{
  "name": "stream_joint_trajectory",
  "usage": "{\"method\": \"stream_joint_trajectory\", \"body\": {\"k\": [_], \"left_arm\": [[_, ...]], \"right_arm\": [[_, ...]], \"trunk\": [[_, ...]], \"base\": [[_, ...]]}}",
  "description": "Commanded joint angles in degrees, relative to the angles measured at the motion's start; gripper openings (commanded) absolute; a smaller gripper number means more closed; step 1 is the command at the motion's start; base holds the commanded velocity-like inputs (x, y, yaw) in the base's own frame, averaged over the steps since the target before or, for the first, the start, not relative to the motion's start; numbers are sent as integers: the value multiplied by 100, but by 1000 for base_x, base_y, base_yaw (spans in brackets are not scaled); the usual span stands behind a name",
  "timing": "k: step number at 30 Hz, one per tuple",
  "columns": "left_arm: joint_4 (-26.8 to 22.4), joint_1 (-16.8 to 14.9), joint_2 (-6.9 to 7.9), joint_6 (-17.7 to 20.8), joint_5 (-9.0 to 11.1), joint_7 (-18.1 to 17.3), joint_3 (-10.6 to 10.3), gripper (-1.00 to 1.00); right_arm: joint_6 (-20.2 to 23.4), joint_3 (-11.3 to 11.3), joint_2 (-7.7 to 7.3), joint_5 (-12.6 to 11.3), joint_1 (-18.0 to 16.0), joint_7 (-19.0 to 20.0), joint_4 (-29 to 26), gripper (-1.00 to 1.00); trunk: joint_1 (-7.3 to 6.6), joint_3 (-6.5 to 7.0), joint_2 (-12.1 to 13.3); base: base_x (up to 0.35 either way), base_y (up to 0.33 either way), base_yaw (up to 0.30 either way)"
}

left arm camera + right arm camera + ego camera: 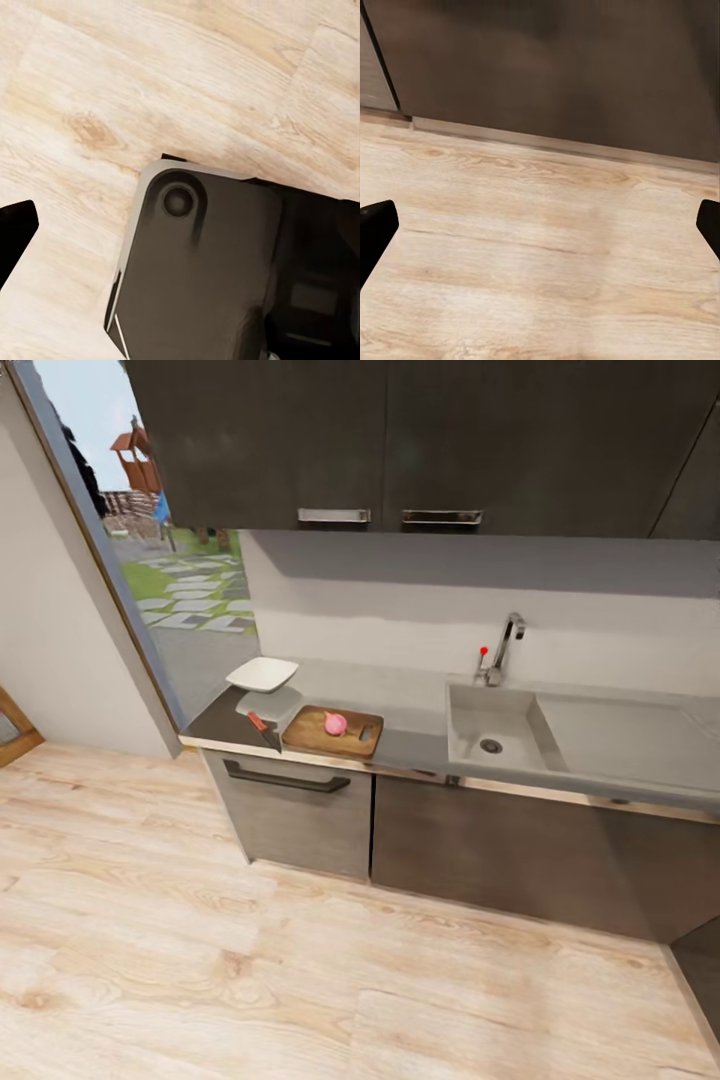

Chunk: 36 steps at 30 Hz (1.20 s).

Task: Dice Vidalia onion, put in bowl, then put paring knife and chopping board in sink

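A kitchen run is showing in the head view. A grey tabletop (pixel 420 710) is sitting over dark grey cabinet fronts (pixel 470 840), with dark wall cupboards (pixel 400 440) hanging above.

The sink (pixel 470 735) is lying at the right part of the tabletop, its basin holding nothing but a round drain, and a flat drainboard is stretching away to its right. A chrome tap (pixel 505 645) with a red knob is standing behind the basin.

A white squarish bowl (pixel 262 674) is sitting near the left end of the tabletop, with nothing visible in it. Just in front of it and to the right, the brown chopping board (pixel 315 732) is lying close to the front edge. The Vidalia onion (pixel 336 724), a whole pinkish ball, is resting on the board. The paring knife (pixel 264 729), with its orange-red handle, is lying just beside the board's left end, near the tabletop's left corner.

A wide stretch of pale wooden floor (pixel 300 980) is lying open in front of the cabinets. To the left, a glazed opening is looking out on a garden.

In the right wrist view, the right gripper (pixel 540 225) is hanging over the floor near the cabinet base, its jaws spread wide, dark fingertips (pixel 375 225) at either side. In the left wrist view, one dark fingertip of the left gripper (pixel 15 225) is showing above the floor beside a dark part of the robot's body (pixel 202 270); I cannot tell how its jaws are standing.
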Motion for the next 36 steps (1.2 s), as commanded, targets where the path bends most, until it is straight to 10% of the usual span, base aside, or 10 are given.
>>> {"method": "stream_joint_trajectory", "body": {"k": [1, 36], "left_arm": [[-6, 2, -1, 5, 60, -57, 14, 100], [-5, 2, -1, 5, 60, -57, 14, 100]], "right_arm": [[-20, -32, 9, 19, -1, 50, -8, 100], [-97, -32, 9, 18, -1, 50, 27, 100]], "trunk": [[4, 1, -9], [4, 315, -9]], "base": [[0, 0, 0], [0, 180, 0]]}}
